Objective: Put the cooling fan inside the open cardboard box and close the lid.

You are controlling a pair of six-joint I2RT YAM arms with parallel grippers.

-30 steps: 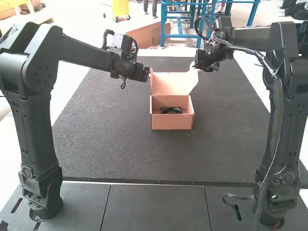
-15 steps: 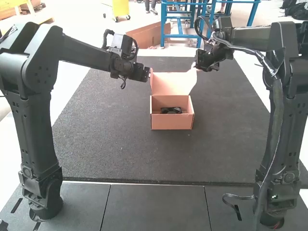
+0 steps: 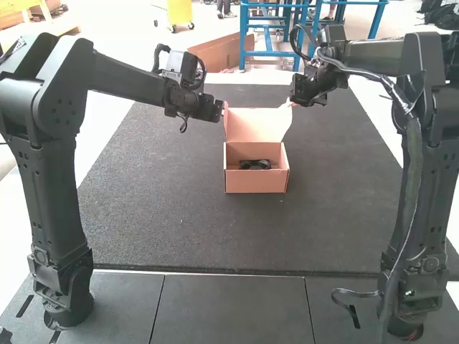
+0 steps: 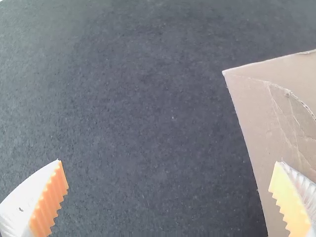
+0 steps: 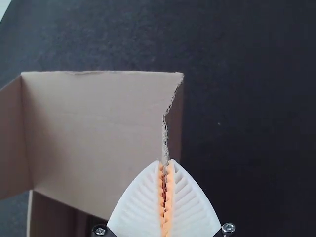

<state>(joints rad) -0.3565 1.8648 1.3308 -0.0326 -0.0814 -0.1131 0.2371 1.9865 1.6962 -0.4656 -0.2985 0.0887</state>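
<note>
Cardboard box (image 3: 256,179), lid (image 3: 257,125) upright: cooling fan (image 3: 254,165) inside, long axis 9-to-3 o'clock; right gripper (image 3: 292,102) clenched on lid's 2 o'clock corner; left gripper (image 3: 219,113) released, at 10 o'clock

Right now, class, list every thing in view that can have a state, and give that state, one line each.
cardboard box: open, upright on the mat
lid: raised, standing upright at the back of the box
cooling fan: lying inside the box
left gripper: open, at the lid's left edge
right gripper: shut on the lid's right edge
</note>
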